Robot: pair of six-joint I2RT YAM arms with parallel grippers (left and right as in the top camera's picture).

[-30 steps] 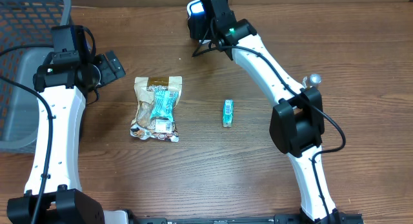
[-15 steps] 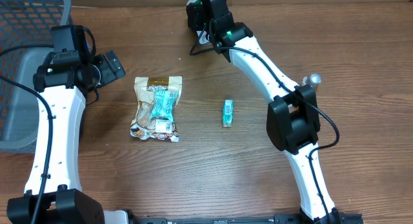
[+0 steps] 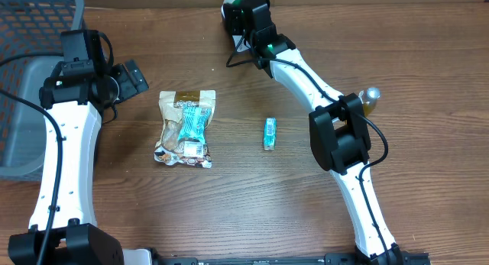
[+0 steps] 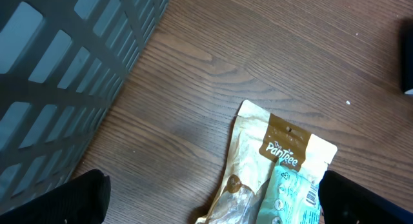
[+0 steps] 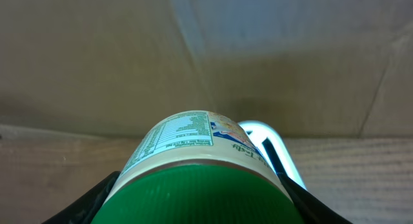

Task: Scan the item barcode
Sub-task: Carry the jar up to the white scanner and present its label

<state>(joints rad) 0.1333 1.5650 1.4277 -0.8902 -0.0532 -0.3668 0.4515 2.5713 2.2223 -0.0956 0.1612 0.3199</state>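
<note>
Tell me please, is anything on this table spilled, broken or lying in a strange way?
Nothing looks spilled or broken. The only odd thing: the tan snack pouch is crumpled at its lower end. The small teal box lies alone on the table.

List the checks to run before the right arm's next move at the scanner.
1. Right pincer grips the jar at its green-lidded end: ok.
2. Scanner light is on, just behind the jar: ok.
3. Barcode turned toward that light: cannot tell; only the nutrition panel shows.
4. Left pincer open and empty: ok.
5. Snack bag and teal pack lie apart from both arms: ok.
</note>
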